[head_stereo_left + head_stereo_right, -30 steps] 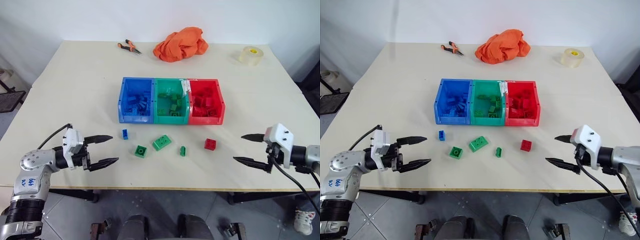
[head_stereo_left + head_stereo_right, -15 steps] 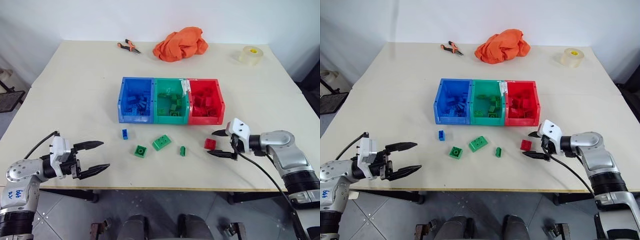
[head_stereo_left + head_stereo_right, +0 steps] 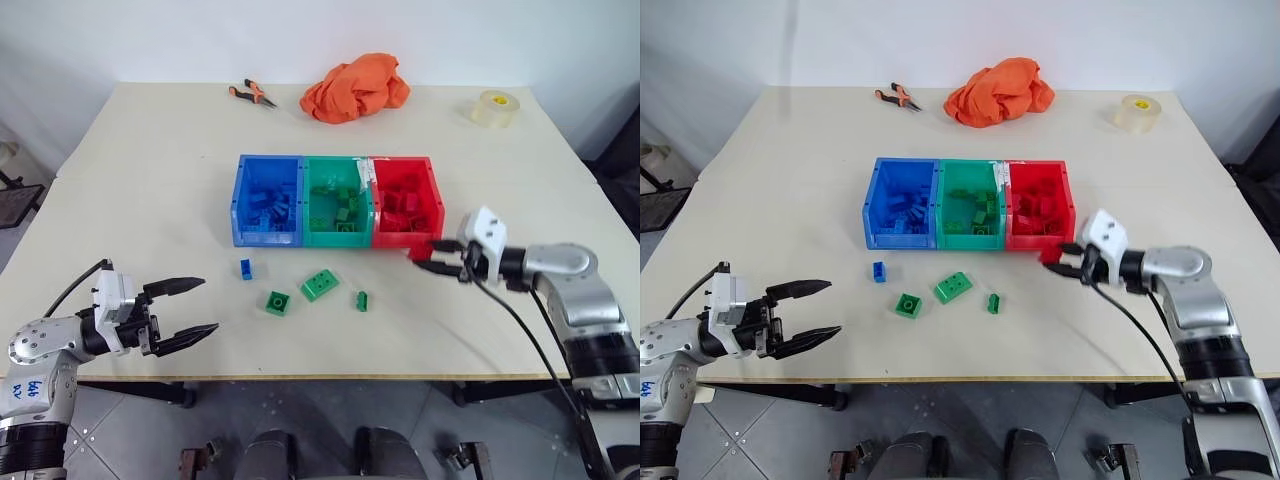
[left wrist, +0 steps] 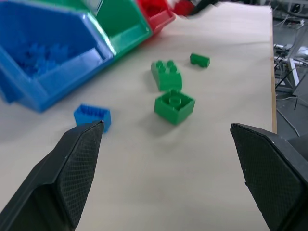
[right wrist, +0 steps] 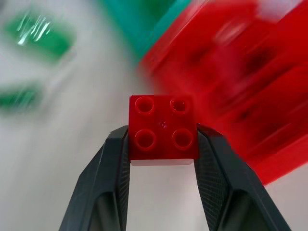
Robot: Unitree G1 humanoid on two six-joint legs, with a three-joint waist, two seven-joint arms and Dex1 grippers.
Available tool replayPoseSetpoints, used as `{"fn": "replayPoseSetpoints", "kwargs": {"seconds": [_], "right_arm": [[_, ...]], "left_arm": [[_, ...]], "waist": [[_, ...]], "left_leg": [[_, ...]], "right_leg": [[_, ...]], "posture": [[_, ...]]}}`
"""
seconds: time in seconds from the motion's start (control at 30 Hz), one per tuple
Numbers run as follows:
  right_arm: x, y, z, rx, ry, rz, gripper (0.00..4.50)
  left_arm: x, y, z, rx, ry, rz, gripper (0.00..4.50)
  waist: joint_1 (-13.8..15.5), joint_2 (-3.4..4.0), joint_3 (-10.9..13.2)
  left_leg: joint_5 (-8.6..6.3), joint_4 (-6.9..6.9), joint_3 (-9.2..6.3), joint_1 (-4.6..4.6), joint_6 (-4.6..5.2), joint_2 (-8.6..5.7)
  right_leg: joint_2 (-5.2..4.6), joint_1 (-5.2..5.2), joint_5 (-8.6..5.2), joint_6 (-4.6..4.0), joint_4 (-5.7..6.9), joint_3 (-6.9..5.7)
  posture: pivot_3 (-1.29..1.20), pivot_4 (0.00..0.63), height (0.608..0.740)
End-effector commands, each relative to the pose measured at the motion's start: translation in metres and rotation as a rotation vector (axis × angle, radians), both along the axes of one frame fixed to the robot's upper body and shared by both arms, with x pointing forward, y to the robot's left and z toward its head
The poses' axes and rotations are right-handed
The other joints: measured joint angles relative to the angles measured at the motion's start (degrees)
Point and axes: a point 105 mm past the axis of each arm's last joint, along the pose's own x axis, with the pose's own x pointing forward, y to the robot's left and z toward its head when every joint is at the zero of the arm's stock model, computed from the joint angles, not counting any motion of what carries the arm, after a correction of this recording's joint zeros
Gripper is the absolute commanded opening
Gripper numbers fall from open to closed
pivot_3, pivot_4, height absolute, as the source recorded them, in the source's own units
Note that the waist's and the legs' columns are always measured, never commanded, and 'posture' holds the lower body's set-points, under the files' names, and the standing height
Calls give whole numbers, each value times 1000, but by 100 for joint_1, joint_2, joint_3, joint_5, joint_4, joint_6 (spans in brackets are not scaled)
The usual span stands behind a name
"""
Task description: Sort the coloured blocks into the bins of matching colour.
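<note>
- Three joined bins, blue (image 3: 268, 200), green (image 3: 336, 203) and red (image 3: 405, 203), sit mid-table, each already holding matching blocks.
- The right hand (image 5: 163, 144) grips a red block (image 5: 163, 127), lifted just beside the red bin's front edge.
- One blue block (image 3: 245, 268) and three green blocks (image 3: 320, 284) remain on the table nearer the front edge.
- The left hand (image 3: 185, 307) is released and empty, at the front left edge.

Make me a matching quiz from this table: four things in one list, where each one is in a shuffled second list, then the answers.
Things:
1. red block
2. small blue block
3. orange cloth
4. roll of tape

Places:
A. far right corner of the table
B. between the right gripper fingers
C. loose, in front of the blue bin
D. far edge, beside the pliers

Pairs: 1-B, 2-C, 3-D, 4-A
</note>
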Motion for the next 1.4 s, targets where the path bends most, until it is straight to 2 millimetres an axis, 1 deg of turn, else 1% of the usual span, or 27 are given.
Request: {"fn": "replayPoseSetpoints", "kwargs": {"seconds": [0.03,0.17,0.23,0.27,0.33,0.4,0.43,0.47,0.57,0.63,0.73,0.83,0.87,0.9,0.93,1.0,1.03,1.1,1.2,1.27,1.33,1.4], "right_arm": [[19,3,23,44,-27,-68,1461],[39,13,30,49,-50,-83,1461],[48,16,30,33,-75,-85,2186],[50,17,30,29,-81,-86,2429],[54,20,31,24,-99,-83,3116],[58,24,37,34,-132,-79,3803],[58,25,41,40,-147,-70,4090],[57,25,43,41,-157,-64,4472],[55,23,47,40,-176,-62,4472],[47,21,43,27,-161,-41,4472],[29,20,35,15,-132,21,4472],[2,10,22,21,-97,70,4472],[-10,4,14,13,-70,88,4472],[-26,-7,4,0,-30,107,4472],[-38,-12,-1,-10,-1,120,4472],[-62,-33,-12,-39,40,117,4472],[-72,-45,-16,-63,60,104,4472],[-85,-62,-21,-100,93,79,4472],[-95,-79,-21,-136,105,48,4472],[-99,-86,-22,-153,112,32,4472],[-101,-85,-22,-155,112,37,4472],[-99,-78,-22,-150,110,52,4472]], "left_arm": [[0,2,14,-47,-87,0,4500],[-1,-2,18,-115,-115,-34,4500],[-3,-5,16,-105,-106,-58,4500],[-4,-5,15,-101,-102,-68,4500],[-5,-7,13,-96,-93,-87,4500],[-7,-9,12,-98,-87,-111,4500],[-6,-10,11,-98,-85,-115,4500],[-7,-10,11,-100,-84,-123,4500],[-6,-11,9,-101,-78,-129,4500],[-5,-11,8,-100,-71,-138,4500],[-1,-10,7,-99,-69,-143,4500],[4,-8,7,-103,-71,-143,4500],[6,-7,7,-102,-69,-143,4500],[7,-5,6,-100,-67,-141,4500],[9,-4,6,-99,-67,-139,4500],[11,-1,5,-94,-63,-134,4500],[12,1,5,-90,-61,-131,4500],[13,2,5,-87,-62,-129,4500],[15,4,6,-87,-65,-124,4500],[17,5,6,-86,-66,-122,4500],[17,5,6,-84,-69,-120,4500],[18,5,6,-84,-71,-120,4500]], "waist": [[-39,0,0],[-75,-2,-1],[-80,-3,-1],[-86,-3,-1],[-87,-2,-1],[-97,-2,-1],[-101,-2,-1],[-103,-2,-1],[-95,-2,-1],[-85,-2,-1],[-70,-3,-1],[-46,-4,-2],[-23,-4,-2],[0,-4,-2],[19,-4,-2],[65,-3,-1],[71,-3,-1],[72,-3,-1],[48,-8,-1],[37,-7,-1],[40,-7,-1],[48,-7,-1]], "left_leg": [[0,0,0,-1,0,-1],[0,0,-6,-2,1,-6],[0,0,-7,-4,1,-7],[0,0,-6,-3,1,-8],[1,0,0,-4,2,-10],[1,0,2,-4,2,-10],[1,0,5,-4,2,-9],[1,0,8,-3,2,-8],[1,0,7,-3,2,-6],[1,1,7,-4,3,-7],[1,2,-4,-7,3,-9],[1,6,-20,-7,3,-10],[0,7,-23,-6,4,-10],[0,7,-23,-8,5,-14],[-2,8,-20,-7,6,-13],[-3,7,-10,-8,8,-15],[-3,7,-9,-6,9,-14],[-4,7,4,0,11,-14],[-4,8,19,10,12,-7],[-5,7,23,15,10,-1],[-6,5,24,16,9,-1],[-6,5,23,14,9,-2]], "right_leg": [[1,-2,0,0,3,0],[6,-1,0,0,10,-2],[6,-2,0,0,13,-3],[8,-2,0,0,13,-3],[12,-6,0,0,15,-7],[15,-9,0,0,18,-8],[16,-10,0,0,19,-9],[18,-12,0,0,19,-9],[17,-12,0,0,22,-7],[16,-12,0,0,22,-5],[12,-11,0,0,26,-3],[12,1,0,1,23,-4],[13,2,0,1,23,-5],[11,4,1,1,20,-5],[12,5,1,1,18,-5],[13,4,1,2,12,-10],[14,7,1,2,6,-12],[16,11,3,5,0,-19],[16,13,3,6,-2,-18],[17,12,3,6,-2,-15],[16,10,3,5,-1,-15],[15,10,3,5,0,-14]], "posture": [[0,150,740],[0,150,740],[0,150,740],[0,150,740],[0,150,740],[0,150,740],[0,150,740],[0,150,740],[0,150,740],[0,150,740],[0,150,740],[0,150,740],[0,150,740],[0,150,740],[0,150,740],[0,150,740],[0,150,740],[0,150,740],[0,150,740],[0,150,740],[0,150,740],[0,150,740]]}}
